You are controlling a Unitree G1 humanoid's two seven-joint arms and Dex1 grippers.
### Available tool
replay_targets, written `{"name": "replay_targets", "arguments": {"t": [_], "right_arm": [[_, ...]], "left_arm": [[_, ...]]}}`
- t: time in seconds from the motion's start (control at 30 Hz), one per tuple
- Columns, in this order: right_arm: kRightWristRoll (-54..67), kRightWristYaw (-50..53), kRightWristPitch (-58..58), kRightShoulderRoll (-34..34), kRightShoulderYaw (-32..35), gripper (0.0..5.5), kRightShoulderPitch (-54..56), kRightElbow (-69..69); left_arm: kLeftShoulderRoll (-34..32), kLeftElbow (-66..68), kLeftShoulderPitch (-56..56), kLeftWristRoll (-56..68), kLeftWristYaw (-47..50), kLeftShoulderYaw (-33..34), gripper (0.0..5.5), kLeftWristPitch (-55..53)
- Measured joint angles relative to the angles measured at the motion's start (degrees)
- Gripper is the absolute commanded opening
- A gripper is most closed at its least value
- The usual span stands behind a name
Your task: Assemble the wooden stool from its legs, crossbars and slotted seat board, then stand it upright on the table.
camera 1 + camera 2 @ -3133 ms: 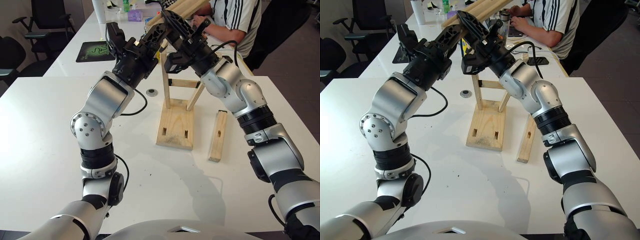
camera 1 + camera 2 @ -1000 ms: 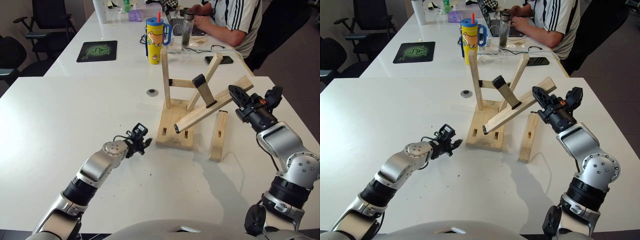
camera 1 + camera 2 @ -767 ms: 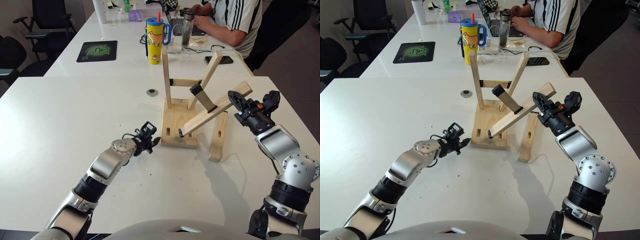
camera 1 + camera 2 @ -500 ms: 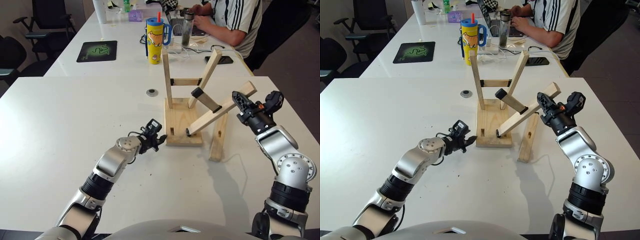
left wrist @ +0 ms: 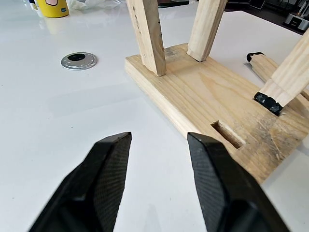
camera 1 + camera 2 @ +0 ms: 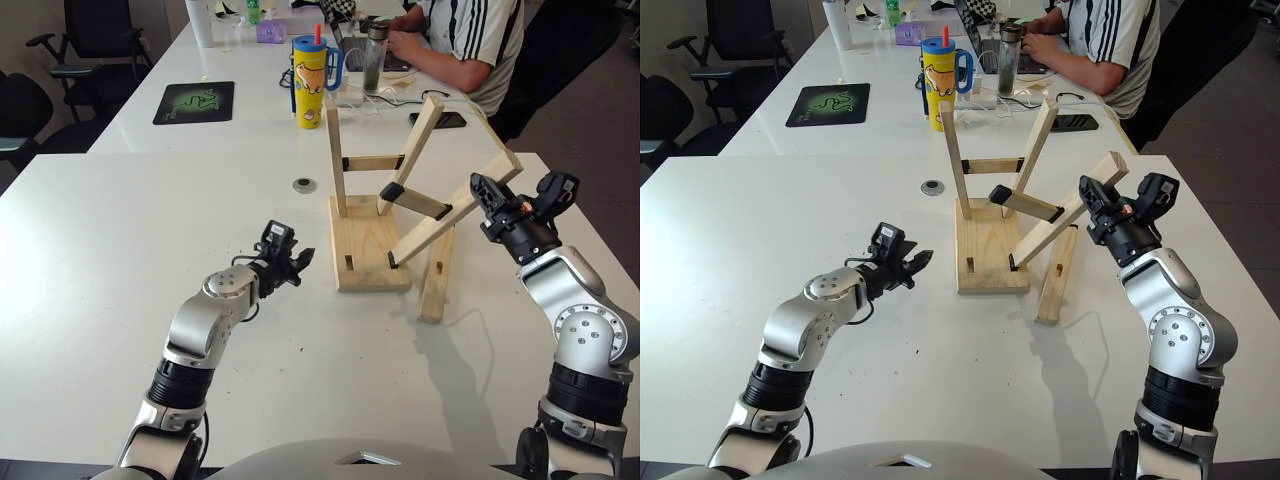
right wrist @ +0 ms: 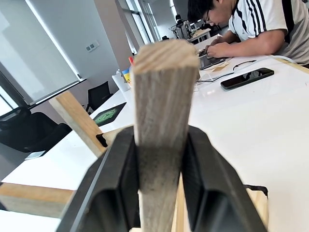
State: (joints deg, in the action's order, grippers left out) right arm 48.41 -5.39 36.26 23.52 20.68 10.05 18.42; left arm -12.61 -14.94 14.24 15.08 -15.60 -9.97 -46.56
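You have a white table, flat and glossy, with a round metal grommet set into it behind the work. A few dark specks lie on the surface near the left arm.

The seat board lies flat on this table. Two standing legs rise from its far end, joined by a crossbar. An open slot shows at the board's near end.

Your right gripper is clamped on the upper end of a held leg, one finger on each side. That leg slopes down to the board, its dark-tipped foot touching the wood by the right edge; whether it sits in a slot cannot be told. A short dark-capped bar branches from it towards the standing legs.

A loose leg lies flat on the table just beside the board's right edge.

Your left gripper holds nothing; its fingers are spread, low over the table near the board's left edge.

Behind stands a second table carrying a yellow cup, a mouse mat, a bottle and a phone. Office chairs stand to the left.
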Motion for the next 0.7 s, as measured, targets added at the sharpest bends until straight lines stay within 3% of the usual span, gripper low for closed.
{"name": "replay_targets", "arguments": {"t": [0.5, 0.7], "right_arm": [[-10.04, -1.00, -5.18, 0.14, -5.93, 1.03, -2.17, 2.66], [-18.18, 1.54, -6.79, -0.41, -12.16, 1.03, -0.61, 3.38]], "left_arm": [[0.66, -1.27, -0.13, -0.72, 1.89, 1.24, 2.13, -1.09], [1.11, -1.70, -0.14, -1.86, 2.57, 0.85, 2.13, -1.08]]}}
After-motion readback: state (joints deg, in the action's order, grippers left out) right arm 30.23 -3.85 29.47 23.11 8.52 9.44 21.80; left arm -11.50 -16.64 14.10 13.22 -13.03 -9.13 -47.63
